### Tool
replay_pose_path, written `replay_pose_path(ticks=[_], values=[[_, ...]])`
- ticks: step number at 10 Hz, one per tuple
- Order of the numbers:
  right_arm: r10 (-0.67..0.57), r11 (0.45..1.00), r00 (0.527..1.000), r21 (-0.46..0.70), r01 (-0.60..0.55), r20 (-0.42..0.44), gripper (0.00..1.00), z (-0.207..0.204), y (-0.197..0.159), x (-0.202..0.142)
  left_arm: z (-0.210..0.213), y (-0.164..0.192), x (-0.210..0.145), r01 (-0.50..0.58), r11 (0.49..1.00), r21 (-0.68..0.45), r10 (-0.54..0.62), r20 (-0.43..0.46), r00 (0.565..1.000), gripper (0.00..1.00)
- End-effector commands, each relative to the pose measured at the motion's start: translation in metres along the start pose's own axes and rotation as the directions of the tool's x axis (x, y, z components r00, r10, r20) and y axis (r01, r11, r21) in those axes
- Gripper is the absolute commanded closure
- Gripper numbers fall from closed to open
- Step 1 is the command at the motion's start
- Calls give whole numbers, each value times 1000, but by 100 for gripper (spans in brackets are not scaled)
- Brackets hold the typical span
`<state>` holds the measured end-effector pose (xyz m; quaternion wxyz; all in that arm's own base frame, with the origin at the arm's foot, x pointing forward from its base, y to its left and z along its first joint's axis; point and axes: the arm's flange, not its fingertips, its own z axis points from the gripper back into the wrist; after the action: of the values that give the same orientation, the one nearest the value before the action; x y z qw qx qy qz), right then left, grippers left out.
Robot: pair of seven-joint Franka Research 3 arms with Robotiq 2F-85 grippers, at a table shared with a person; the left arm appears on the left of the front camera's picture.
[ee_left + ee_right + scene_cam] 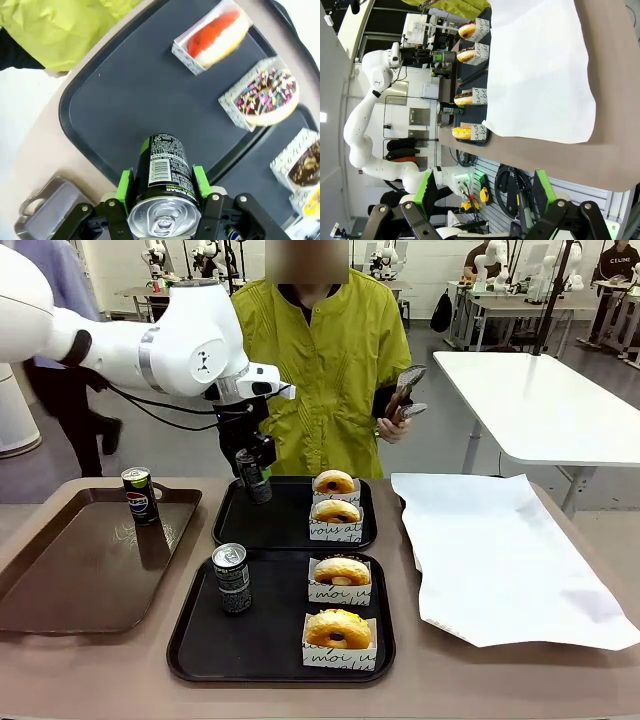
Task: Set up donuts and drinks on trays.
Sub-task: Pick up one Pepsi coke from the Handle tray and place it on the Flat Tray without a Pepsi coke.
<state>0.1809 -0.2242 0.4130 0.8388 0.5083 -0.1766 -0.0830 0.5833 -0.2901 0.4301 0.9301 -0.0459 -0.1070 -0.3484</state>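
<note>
Can (164,167) clamped upright in left tool (163,186) over far tray (115,120)

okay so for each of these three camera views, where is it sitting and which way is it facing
Front view: fixed on the robot's side, facing the person across the table; left arm reaches in.
Left wrist view: above the far tray, looking down its left gripper clamping a can.
Right wrist view: rolled sideways off the table edge; right gripper open.
Shared: the can, boxed donuts.
</note>
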Motion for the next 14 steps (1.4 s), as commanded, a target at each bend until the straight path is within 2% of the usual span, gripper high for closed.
replay_pose_path(ticks=[1, 6, 8, 9, 10, 11, 12, 14], values=[[14, 1000, 1000, 23, -14, 10, 0, -2, 0, 0, -13, 5, 22, -39, 998, 42, 40, -6, 999, 42], [14, 1000, 1000, 23, -14, 10, 0, -2, 0, 0, -39, 10, 39, -62, 998, 9, 63, -173, 983, 42], [14, 1000, 1000, 23, -14, 10, 0, -2, 0, 0, -43, 12, 40, -67, 998, 8, 67, -199, 978, 42], [14, 1000, 1000, 23, -14, 10, 0, -2, 0, 0, -44, 11, 37, -77, 997, 4, 77, -202, 976, 5], [14, 1000, 1000, 23, -14, 10, 0, -2, 0, 0, -39, 9, 35, -72, 997, -2, 70, -197, 978, 0], [14, 1000, 1000, 23, -14, 10, 0, -2, 0, 0, -31, 6, 33, -54, 999, -1, 53, -191, 980, 0], [14, 1000, 1000, 23, -14, 10, 0, -2, 0, 0, -21, 1, 28, -40, 999, 8, 40, -188, 981, 18], [14, 1000, 1000, 23, -14, 10, 0, -2, 0, 0, 4, -16, 4, -21, 999, 36, 26, -171, 985, 0]])
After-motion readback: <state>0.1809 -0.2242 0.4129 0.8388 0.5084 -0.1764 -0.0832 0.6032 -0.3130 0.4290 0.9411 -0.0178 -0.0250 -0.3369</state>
